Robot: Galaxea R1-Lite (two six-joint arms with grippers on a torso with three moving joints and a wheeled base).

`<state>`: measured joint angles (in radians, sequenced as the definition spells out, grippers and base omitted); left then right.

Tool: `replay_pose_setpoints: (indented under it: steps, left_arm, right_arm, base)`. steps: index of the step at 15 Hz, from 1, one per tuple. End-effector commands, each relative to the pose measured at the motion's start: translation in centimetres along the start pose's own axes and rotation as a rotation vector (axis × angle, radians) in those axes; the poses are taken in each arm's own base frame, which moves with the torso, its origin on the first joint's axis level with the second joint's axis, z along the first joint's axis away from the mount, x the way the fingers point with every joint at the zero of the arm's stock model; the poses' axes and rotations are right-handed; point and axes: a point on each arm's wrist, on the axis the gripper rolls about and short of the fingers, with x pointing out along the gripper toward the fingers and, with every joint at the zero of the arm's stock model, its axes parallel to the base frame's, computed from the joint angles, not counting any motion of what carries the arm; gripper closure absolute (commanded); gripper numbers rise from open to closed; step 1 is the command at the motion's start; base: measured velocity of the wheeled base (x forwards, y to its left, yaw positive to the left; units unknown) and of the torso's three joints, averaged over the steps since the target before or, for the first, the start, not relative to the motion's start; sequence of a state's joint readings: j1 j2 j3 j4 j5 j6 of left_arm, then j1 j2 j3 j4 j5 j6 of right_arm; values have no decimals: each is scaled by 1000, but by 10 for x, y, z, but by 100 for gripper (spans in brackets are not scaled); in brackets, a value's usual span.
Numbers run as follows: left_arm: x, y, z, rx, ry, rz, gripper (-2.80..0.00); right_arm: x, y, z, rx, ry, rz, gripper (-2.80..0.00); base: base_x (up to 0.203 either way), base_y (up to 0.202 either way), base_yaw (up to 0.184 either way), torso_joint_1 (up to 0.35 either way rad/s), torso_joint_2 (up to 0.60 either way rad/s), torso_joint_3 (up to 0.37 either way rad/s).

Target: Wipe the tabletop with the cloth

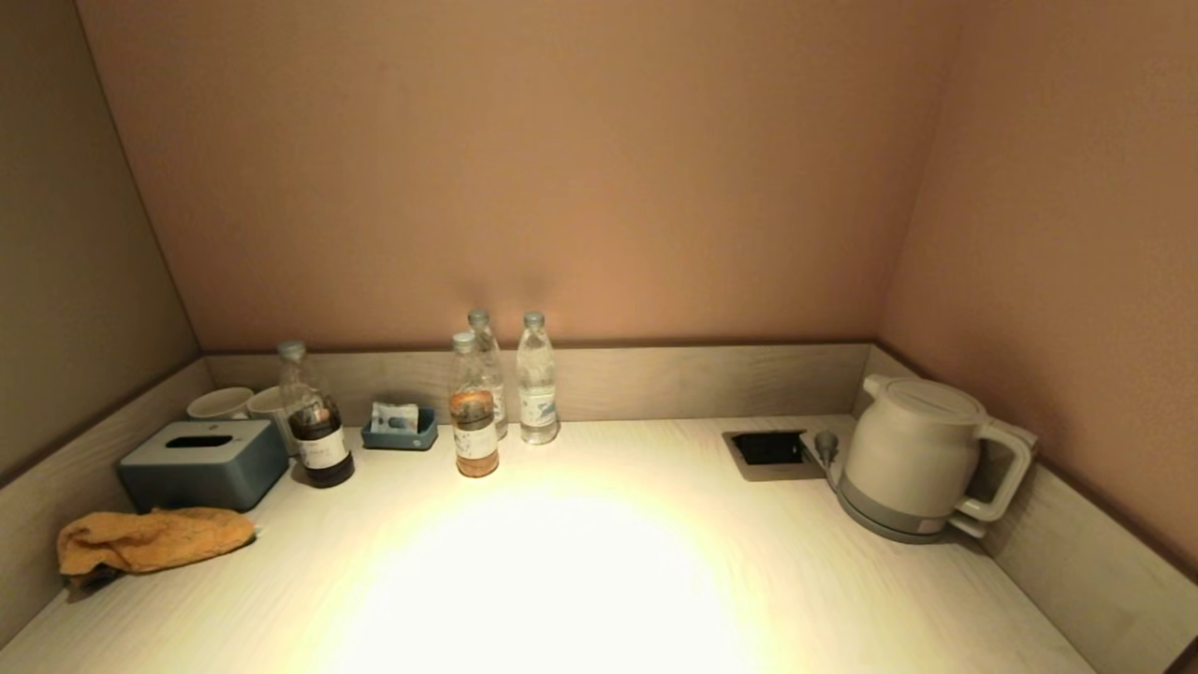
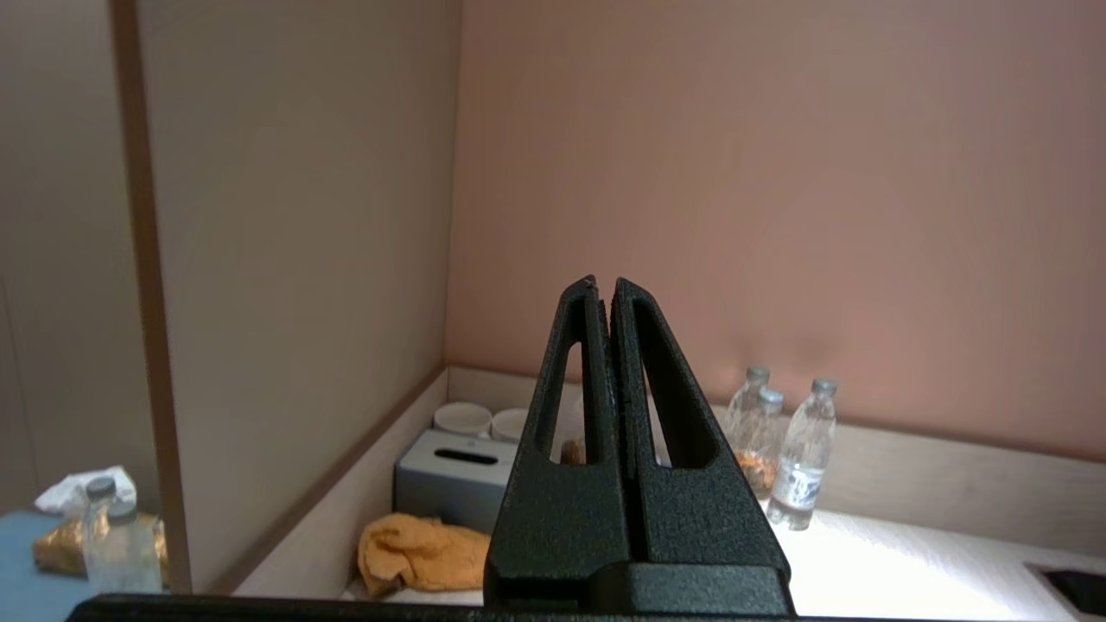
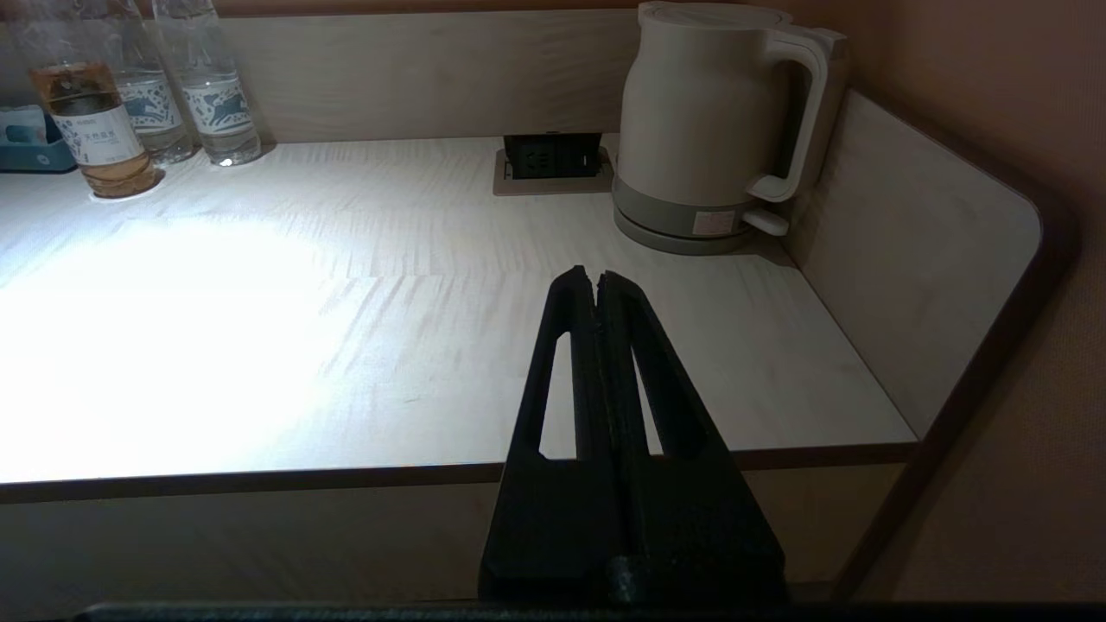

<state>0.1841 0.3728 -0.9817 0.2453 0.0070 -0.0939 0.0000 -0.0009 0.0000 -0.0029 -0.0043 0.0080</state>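
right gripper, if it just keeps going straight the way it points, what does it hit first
Probably the wall at the back of the tabletop, ahead of the shut right gripper; the kettle stands off to one side. Depth is uncertain.

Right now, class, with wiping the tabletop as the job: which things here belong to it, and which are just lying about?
Belongs to the job:
orange cloth, crumpled at the left edge
tabletop
left tool, shut, empty
right tool, shut, empty

Just lying about:
kettle
tissue box
four bottles
two cups
sachet tray
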Motion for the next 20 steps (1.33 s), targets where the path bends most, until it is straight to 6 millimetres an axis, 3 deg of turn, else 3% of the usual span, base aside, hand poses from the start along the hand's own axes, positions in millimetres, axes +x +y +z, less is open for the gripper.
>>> replay_pose_setpoints:
  steps: [1,7,13,20]
  left_arm:
    - [-21,5,1,-6,-64,-21,0]
    - [-34,20,-6,-1,-83,-82,0]
    - [-61,26,-47,5,-96,-127,0]
    - [-65,28,-74,48,-80,-143,0]
  right_arm:
    - [0,0,0,1,1,0,0]
    - [0,0,0,0,1,0,0]
    - [0,0,0,1,1,0,0]
    - [0,0,0,0,1,0,0]
  base:
    - [0,0,0,0,0,0]
    - [0,0,0,0,0,0]
    - [0,0,0,0,0,0]
    - [0,0,0,0,0,0]
